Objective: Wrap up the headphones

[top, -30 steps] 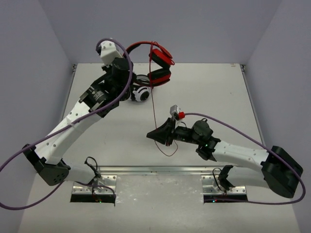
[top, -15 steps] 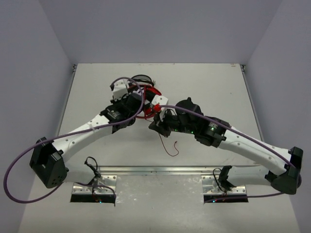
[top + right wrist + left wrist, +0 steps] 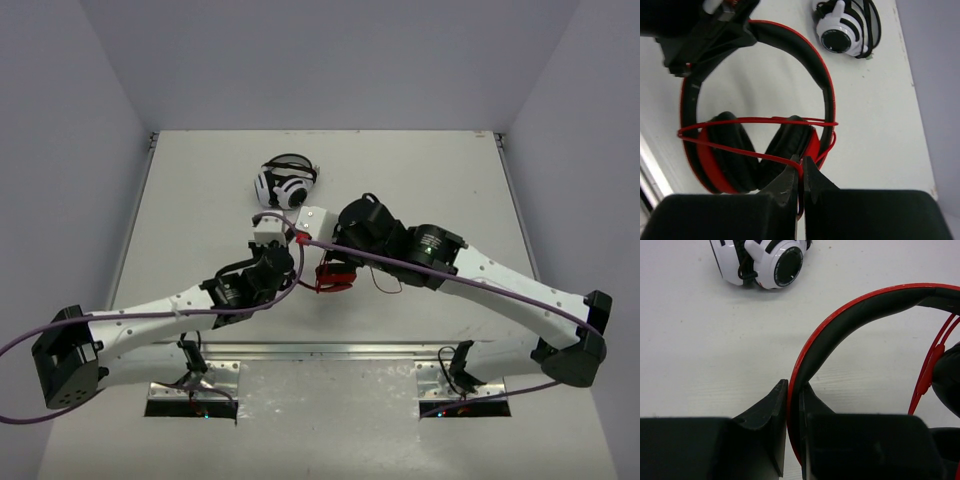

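From the left wrist, the left gripper (image 3: 794,396) is pressed together on the headphones (image 3: 875,305), pinching the red-and-black band (image 3: 810,355) edge-on between its jaws. The band arches up and away to the gripper's right. Further right, thin red strands of cable (image 3: 929,367) run beside a black ear pad (image 3: 950,375). A white headset (image 3: 765,262) lies on the counter (image 3: 705,350) ahead and slightly left of the gripper, well apart from it. From the right wrist, the right gripper (image 3: 800,167) is closed on the cable, nipping it right at its fingertips, just in front of the two ear pads. From that pinch, several strands stretch across both pads to the band's sides. The left gripper grips the band on the far side, up and to the left; the white headset sits beyond, ahead and to the right. From the top, both arms meet over the near middle of the counter. The headphones lie between the two grippers, mostly hidden; whether they touch the counter cannot be told. A loose curl of cable lies just beside the right arm.
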Available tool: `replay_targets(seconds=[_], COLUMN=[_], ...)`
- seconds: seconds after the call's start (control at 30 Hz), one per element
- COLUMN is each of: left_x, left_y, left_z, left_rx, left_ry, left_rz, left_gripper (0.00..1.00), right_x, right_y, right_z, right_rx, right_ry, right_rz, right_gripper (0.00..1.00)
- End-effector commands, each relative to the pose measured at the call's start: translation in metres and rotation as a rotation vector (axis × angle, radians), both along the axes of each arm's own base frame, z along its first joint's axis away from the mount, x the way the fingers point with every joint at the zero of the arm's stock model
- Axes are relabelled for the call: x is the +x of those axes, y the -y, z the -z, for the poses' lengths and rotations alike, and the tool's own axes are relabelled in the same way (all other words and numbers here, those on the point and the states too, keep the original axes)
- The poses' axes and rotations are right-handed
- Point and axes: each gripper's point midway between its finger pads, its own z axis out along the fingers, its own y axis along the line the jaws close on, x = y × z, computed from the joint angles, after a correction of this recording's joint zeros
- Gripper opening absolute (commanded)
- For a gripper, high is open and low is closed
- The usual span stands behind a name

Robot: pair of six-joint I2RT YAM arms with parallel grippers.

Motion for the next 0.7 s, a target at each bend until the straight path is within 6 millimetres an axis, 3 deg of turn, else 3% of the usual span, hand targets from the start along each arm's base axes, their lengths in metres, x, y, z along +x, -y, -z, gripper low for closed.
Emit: replay_targets(seconds=[0.0, 0.1, 0.17, 0.27, 0.3, 0.5, 0.53, 0.67], left_x=[-0.006, -0.015, -0.021, -0.031, -0.035, -0.05, -0.053, -0.063], left_y=[0.013, 0.012, 0.016, 0.025, 0.03, 0.047, 0.05, 0.054], left_z=[-0.013, -0.015, -0.017, -0.026, -0.028, -0.058, -0.065, -0.106], left_rx=[0.028, 0.037, 0.039, 0.026, 0.012, -0.069, -0.09, -0.189], left_ry=[0.057, 0.05, 0.045, 0.063, 0.063, 0.085, 0.097, 0.16], left_rz=[0.102, 0.131, 0.173, 0.24, 0.267, 0.375, 0.396, 0.462], left_gripper=[0.0, 0.0, 0.0, 0.0, 0.0, 0.0, 0.0, 0.0], right_x=[0.046, 0.066, 0.073, 0.082, 0.087, 0.089, 0.086, 0.081], right_y=[0.02, 0.038, 0.044, 0.051, 0.059, 0.057, 0.058, 0.059], right_z=[-0.043, -0.057, -0.07, -0.072, -0.069, -0.039, -0.026, -0.017], right_rx=[-0.057, -0.048, -0.002, 0.023, 0.027, 0.127, 0.121, 0.259], right_ry=[0.267, 0.347, 0.376, 0.376, 0.354, 0.17, 0.144, 0.043], right_rz=[0.15, 0.262, 0.307, 0.332, 0.354, 0.32, 0.316, 0.309], right_gripper=[0.01, 0.01, 0.08, 0.04, 0.01, 0.01, 0.01, 0.01])
